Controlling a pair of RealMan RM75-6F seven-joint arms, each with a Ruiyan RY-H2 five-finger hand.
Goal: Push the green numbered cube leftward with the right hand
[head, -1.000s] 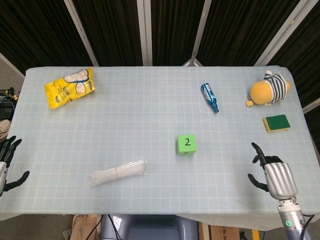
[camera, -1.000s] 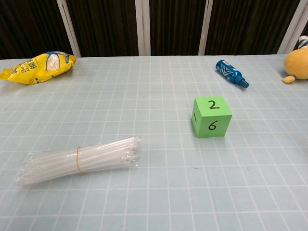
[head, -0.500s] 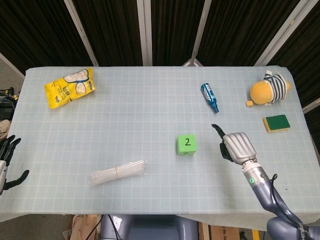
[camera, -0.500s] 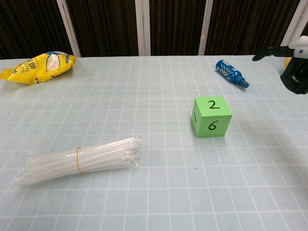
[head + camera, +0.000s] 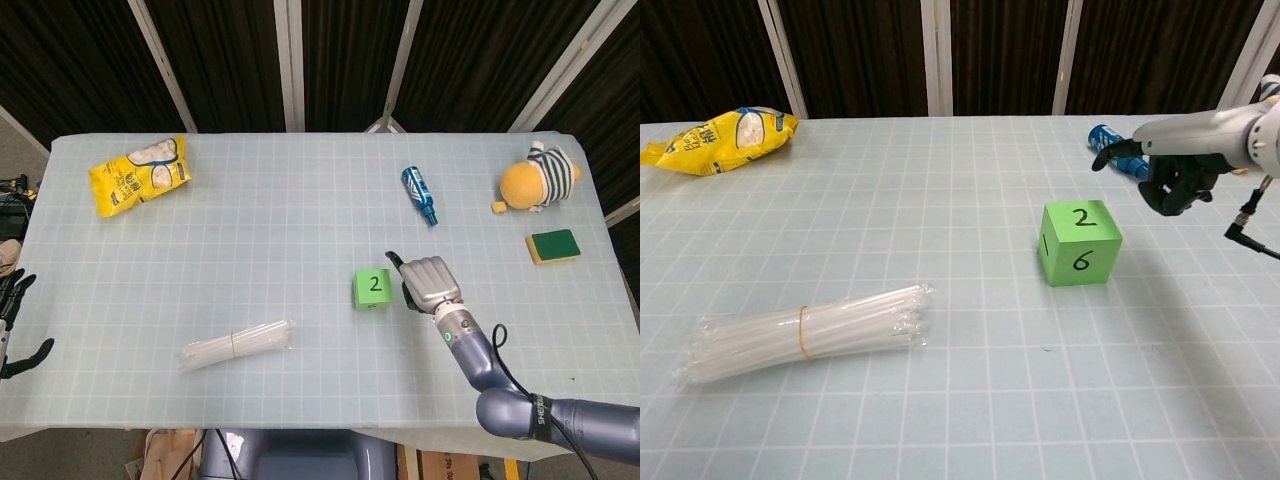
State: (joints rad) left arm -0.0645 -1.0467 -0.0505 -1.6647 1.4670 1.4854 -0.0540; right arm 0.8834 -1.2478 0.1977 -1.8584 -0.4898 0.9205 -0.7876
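Green numbered paper cube (image 5: 373, 289), mid-tabletop, near side; silver right hand (image 5: 428, 283) just beside its right face, fingers curled, grasping nothing, contact not evident. Step in hand: approach; next, presumably lower and sweep leftward against that face.

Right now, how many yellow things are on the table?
3: the yellow snack bag at the far left, the yellow plush toy at the far right, and the yellow-and-green sponge just in front of the toy. Nothing looks hidden.
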